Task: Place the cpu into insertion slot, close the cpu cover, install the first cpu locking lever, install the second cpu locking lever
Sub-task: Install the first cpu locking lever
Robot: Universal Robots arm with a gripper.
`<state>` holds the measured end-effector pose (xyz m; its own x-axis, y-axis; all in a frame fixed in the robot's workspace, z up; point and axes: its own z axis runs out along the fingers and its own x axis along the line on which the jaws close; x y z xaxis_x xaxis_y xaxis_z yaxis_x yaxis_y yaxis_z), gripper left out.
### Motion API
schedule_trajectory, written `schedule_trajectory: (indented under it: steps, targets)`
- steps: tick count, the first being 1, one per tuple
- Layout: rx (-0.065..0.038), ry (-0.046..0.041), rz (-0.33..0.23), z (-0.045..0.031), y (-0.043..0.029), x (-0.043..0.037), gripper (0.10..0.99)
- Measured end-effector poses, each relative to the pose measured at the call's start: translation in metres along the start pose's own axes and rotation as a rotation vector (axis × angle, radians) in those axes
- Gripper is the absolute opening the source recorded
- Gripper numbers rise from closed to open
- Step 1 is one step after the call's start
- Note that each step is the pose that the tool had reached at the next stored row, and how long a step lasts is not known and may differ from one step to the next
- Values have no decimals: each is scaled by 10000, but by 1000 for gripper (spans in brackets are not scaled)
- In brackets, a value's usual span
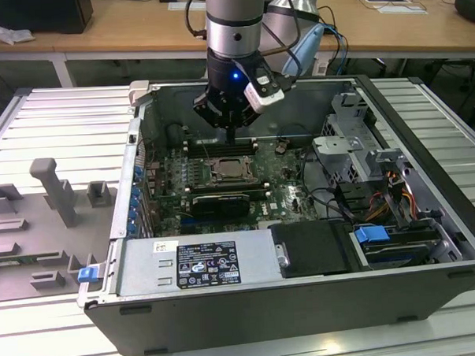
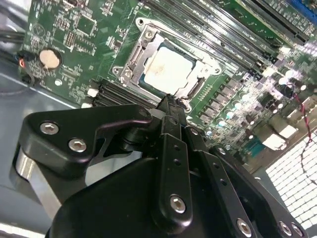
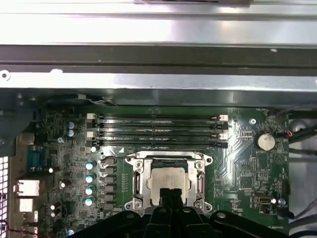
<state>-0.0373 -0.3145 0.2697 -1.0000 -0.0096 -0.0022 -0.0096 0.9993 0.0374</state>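
Already the cpu [image 3: 168, 179] lies flat in the insertion slot [image 3: 159, 164], framed by the silver cpu cover [image 2: 130, 58]. Whether the thin locking levers [image 3: 114, 157] beside the socket are latched is hard to make out. The gripper [image 2: 168, 103] hangs just over the socket's edge, fingers pressed together with nothing seen between them, and its black body hides that edge in both wrist views.

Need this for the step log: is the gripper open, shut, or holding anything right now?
Gripper: jaws shut, nothing held, tips close to the cpu, which sits in its socket.
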Motion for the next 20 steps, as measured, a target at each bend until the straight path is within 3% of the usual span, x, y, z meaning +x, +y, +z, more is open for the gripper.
schedule_trajectory:
  steps: [1, 3, 8, 14, 20]
  targets:
    - [-28, -6, -3, 1, 0, 45, 106]
    - [-126, -44, -3, 3, 2, 218, 106]
    - [-158, -74, -8, 13, 4, 467, 106]
    - [-171, -77, -46, 35, 5, 603, 106]
    - [-172, -75, -77, 66, 28, 640, 106]
